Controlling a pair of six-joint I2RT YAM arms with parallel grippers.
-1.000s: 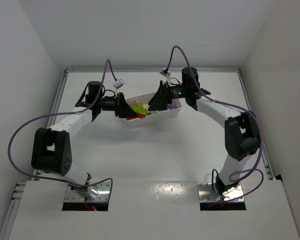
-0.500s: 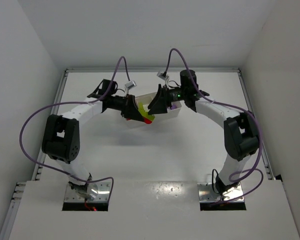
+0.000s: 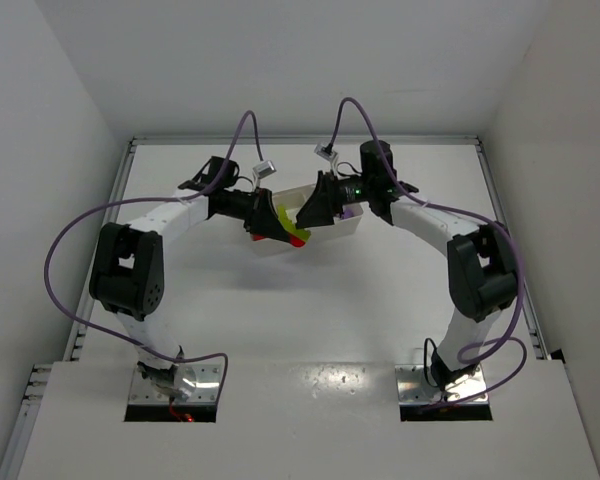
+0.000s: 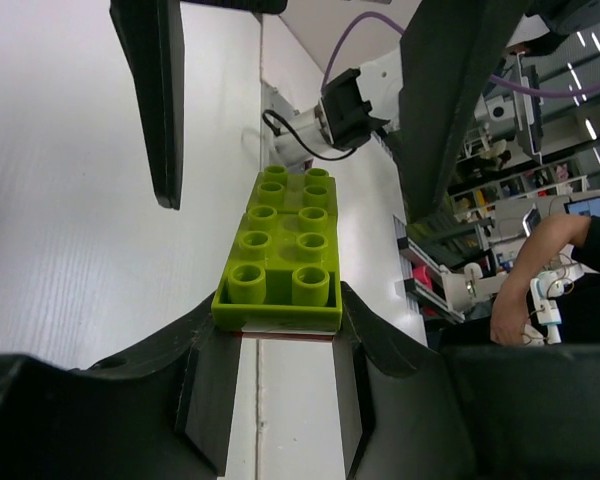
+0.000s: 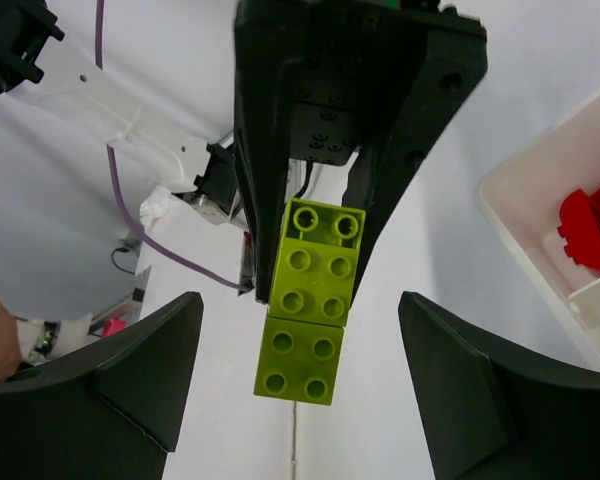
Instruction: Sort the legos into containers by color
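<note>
— "Plastic: where was the long yellow-green lego brick [image 4: 283, 240]?"

— "Over the white tray [image 3: 340, 232], clamped in the left gripper [image 4: 280, 320], its length running toward twelve o'clock into the right gripper [image 5: 298, 330], whose jaws stood apart."

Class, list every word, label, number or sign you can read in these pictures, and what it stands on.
None can be read.
The yellow-green brick shows only plain studs.
The white tray shows no marking.
The background screen in the left wrist view is too small and blurred.
</note>
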